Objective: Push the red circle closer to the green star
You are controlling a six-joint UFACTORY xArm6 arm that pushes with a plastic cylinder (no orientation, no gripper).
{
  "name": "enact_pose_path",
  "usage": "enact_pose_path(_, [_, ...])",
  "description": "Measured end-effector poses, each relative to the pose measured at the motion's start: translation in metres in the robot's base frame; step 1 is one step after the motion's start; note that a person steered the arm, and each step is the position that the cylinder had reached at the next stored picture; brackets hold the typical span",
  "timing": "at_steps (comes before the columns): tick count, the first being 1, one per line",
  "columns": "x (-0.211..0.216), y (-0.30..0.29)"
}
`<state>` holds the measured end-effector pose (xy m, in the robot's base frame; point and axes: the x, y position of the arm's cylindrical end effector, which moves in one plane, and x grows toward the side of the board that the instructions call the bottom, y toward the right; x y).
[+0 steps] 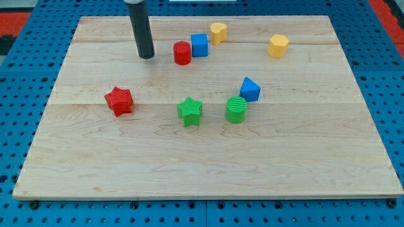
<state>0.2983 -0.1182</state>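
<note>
Seen from above at a slant: pale wooden surface [208,170] resting on a blue pegboard base [19,94]. Near the view's top, my tip [146,56] planted on the wood just left of the red circle [182,53], a narrow gap between them, not touching. No fingers on this arm (only the straight dark rod, holding nothing). Touching the red circle's right side, a blue cube [199,45]; just beyond that, up and to the right, a yellow block [218,32] of rounded shape. Farther toward the view's right, a yellow hexagon [278,46], alone. Well below the red circle, near the middle of the board, the green star [189,111], with a green cylinder [236,110] just beside it on the right and a blue triangular block [250,89] close above that cylinder. Off to the view's left, a red star [118,101], apart from the rest. No brand, label or readable writing anywhere.
</note>
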Motion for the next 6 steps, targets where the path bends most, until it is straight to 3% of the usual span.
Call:
enact_pose_path(1, [-0.018, 0.058])
enact_pose_path(2, [0.007, 0.112])
enact_pose_path(3, [0.049, 0.112])
enact_pose_path(4, [0.043, 0.068])
enact_pose_path(5, [0.065, 0.084])
enact_pose_path(6, [0.141, 0.131])
